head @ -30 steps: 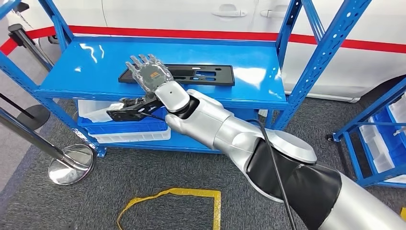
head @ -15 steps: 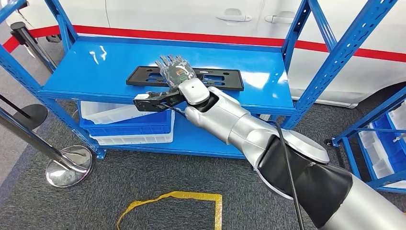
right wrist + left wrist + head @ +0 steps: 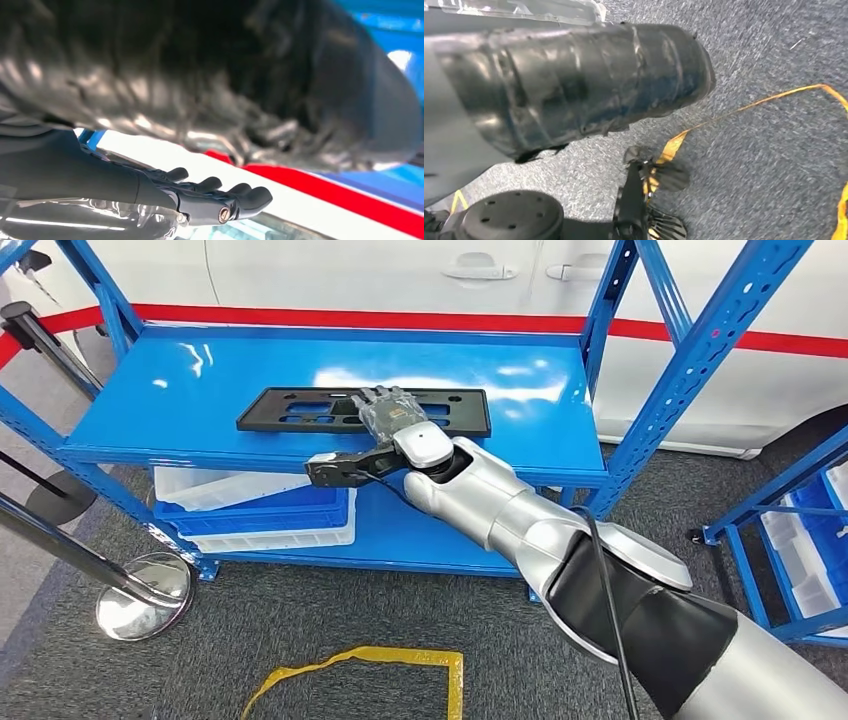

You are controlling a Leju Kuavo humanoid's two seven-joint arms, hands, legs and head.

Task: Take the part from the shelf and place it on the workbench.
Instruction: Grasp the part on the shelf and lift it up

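One long, flat black part lies on the top deck of the blue shelf, stretched crosswise near the deck's front middle. It is a thin rectangular plate with several oblong cut-outs along its length, and its surface is matte against the glossy blue paint. The right hand lies over the part's middle with fingers extended flat and apart, gripping nothing; from the head view I cannot tell whether the fingers touch the plate. In the right wrist view the dark fingers reach out straight, side by side.

The shelf stands on grey carpet, with a white car bearing a red stripe behind it. At far left a chrome stanchion base rests on the carpet, and a yellow tape outline is stuck down in front of the shelf. A second blue rack stands at the right edge.

On the lower deck sits a blue bin with white bins stacked against it; their contents cannot be made out. The left hand's state cannot be told.
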